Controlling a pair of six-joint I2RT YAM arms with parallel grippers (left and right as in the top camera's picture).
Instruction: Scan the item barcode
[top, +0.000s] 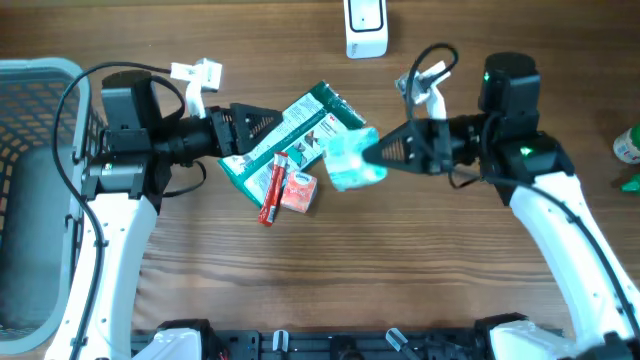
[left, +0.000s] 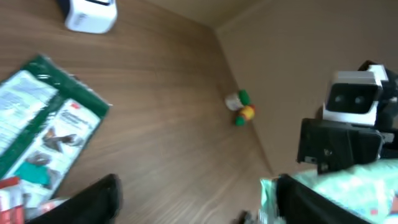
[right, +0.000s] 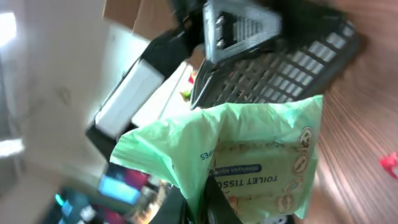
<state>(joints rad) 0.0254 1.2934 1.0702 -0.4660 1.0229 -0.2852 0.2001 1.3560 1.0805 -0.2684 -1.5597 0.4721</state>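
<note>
- The white left arm (top: 110, 240) rises from the table's near edge, its wrist bent rightward. The black left gripper (top: 280, 122) has its jaws spread wide.
- The white right arm (top: 565, 235) reaches leftward. The black right gripper (top: 368, 155) is pinched onto a pale green plastic tissue pack (top: 348, 168).

One toilet tissue pack (top: 350, 162), one green packet (top: 300, 125), one scanner (top: 366, 28)

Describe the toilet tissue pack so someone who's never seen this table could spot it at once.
On the wooden table, look just right of the big dark green package in the middle. There the right gripper is shut on the toilet tissue pack. It alone is pale mint, crinkly plastic; its neighbours are dark green or red.
</note>
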